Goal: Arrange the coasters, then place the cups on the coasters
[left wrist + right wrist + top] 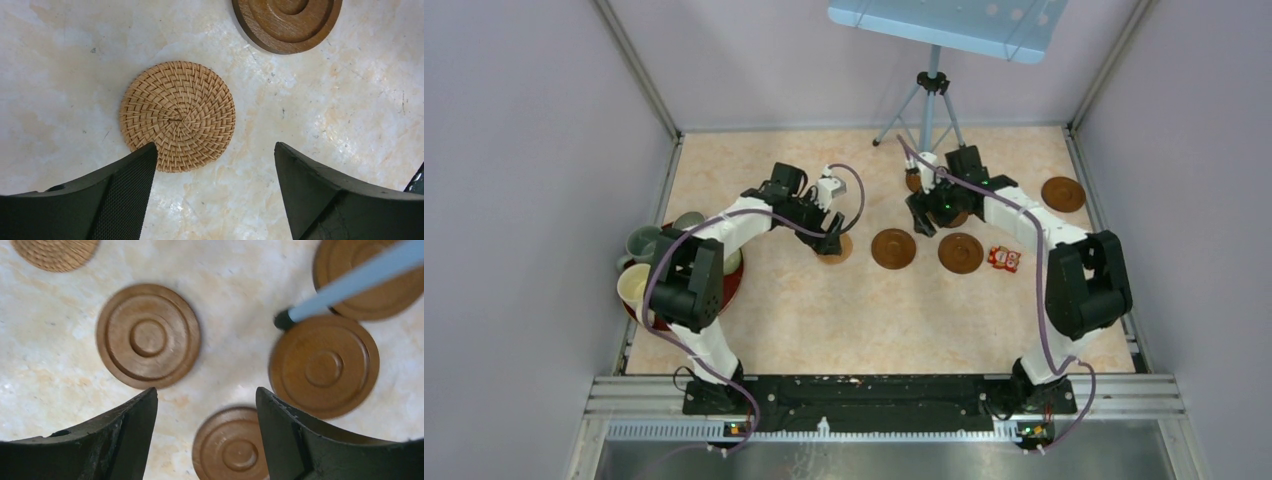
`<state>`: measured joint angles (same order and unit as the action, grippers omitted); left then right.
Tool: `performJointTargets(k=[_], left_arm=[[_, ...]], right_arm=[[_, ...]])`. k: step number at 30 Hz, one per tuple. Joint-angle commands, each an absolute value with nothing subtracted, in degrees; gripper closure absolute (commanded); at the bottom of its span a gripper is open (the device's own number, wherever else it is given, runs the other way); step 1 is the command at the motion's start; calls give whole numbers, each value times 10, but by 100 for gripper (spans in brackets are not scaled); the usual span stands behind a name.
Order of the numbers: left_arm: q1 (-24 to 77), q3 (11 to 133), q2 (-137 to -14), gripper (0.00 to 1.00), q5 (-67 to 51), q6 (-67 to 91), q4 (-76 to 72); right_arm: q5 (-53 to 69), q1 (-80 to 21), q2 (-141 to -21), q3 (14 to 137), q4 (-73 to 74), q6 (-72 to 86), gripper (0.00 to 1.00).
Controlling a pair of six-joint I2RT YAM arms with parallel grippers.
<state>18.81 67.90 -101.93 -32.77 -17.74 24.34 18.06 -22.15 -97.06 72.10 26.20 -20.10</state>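
Observation:
A tan woven coaster lies flat on the table, and my left gripper hangs open just above its near edge, holding nothing. In the top view that gripper hovers over the woven coaster. Two brown coasters lie to its right and another at the far right. My right gripper is open and empty above several brown coasters. The cups stand together on the dark red tray at the left.
A tripod stands at the back of the table, and one leg ends among the coasters beneath my right gripper. A small red toy lies right of the coaster row. Side walls border the table.

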Motion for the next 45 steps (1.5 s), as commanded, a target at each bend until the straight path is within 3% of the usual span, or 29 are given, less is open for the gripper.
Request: performJointTargets(k=[1,3,21,34,45], left_arm=[[185,690,-974,5,-342,-185,270],[185,680,-964,1,-340,-189,266],[178,664,-944,1,-345,-185,263],[177,662,-948,1,-344,-186,261],[177,662,-947,1,-345,-185,261]], right_arm=[[194,-169,-934,683,310,-239,29],[193,-146,-928,673,314,-250,29],[209,31,-934,628,365,-341,39],[198,49,-1004,685,318,-272,55],[174,46,-1040,691,313,-275,60]])
